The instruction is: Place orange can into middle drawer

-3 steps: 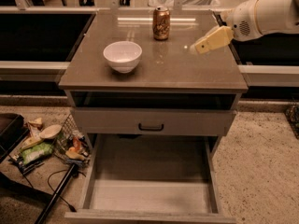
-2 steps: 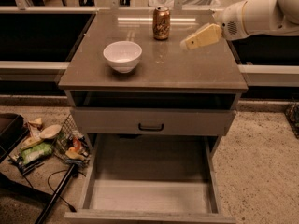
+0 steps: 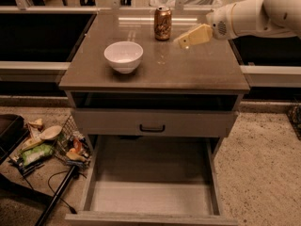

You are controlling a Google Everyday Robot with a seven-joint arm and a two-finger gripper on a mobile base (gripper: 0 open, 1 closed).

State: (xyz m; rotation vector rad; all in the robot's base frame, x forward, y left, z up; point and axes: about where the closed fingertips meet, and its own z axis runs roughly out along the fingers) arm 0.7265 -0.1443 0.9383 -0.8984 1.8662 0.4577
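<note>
The orange can (image 3: 162, 23) stands upright at the back middle of the brown cabinet top (image 3: 188, 69). My gripper (image 3: 184, 40), pale yellow on a white arm reaching in from the right, hovers just right of the can and slightly nearer the front, apart from it and holding nothing. The middle drawer (image 3: 150, 197) is pulled out wide below the cabinet front, with a pale bare floor and low side walls.
A white bowl (image 3: 123, 56) sits on the left half of the top. A closed grey drawer front with a black handle (image 3: 152, 128) is above the open drawer. A basket of litter (image 3: 70, 147) and a dark pole (image 3: 54, 201) lie on the floor at left.
My gripper has moved left and a little toward the back, closing in on the orange can. The can, the bowl and the drawer have not moved.
</note>
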